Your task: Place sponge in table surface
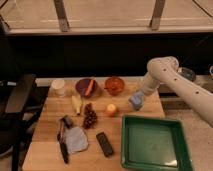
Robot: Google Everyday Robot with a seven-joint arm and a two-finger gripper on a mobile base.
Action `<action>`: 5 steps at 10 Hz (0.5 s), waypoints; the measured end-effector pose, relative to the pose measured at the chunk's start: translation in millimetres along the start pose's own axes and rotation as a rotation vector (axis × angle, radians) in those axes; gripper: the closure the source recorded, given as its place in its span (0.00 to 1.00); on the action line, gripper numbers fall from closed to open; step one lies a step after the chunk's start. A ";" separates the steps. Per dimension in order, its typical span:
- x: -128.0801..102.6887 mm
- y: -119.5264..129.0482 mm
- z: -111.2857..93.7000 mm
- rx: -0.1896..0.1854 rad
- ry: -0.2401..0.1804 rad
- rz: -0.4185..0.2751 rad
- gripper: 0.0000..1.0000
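Note:
The sponge [135,101] is a small pale blue-grey block at the right rear of the wooden table surface [47,120], just right of the orange fruit [111,109]. It sits low, at or just above the wood. My gripper [139,96] is at the end of the white arm [165,75], which reaches in from the right. The gripper is still well above the sponge and hides its upper right part.
A green square tray [128,150] fills the front right. A red bowl [114,85], a purple bowl with a carrot [86,87] and a white cup [59,87] stand along the back. A banana [76,104], grapes [90,118], grey cloth [76,140] and black block [104,144] lie left. A dark chair [15,102] stands at the far left.

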 end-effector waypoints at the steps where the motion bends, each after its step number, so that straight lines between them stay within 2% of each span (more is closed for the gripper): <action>1: 0.6 -4.7 8.5 -0.003 -0.005 -0.030 0.35; 5: 11.6 -9.7 46.9 -0.051 -0.026 -0.059 0.35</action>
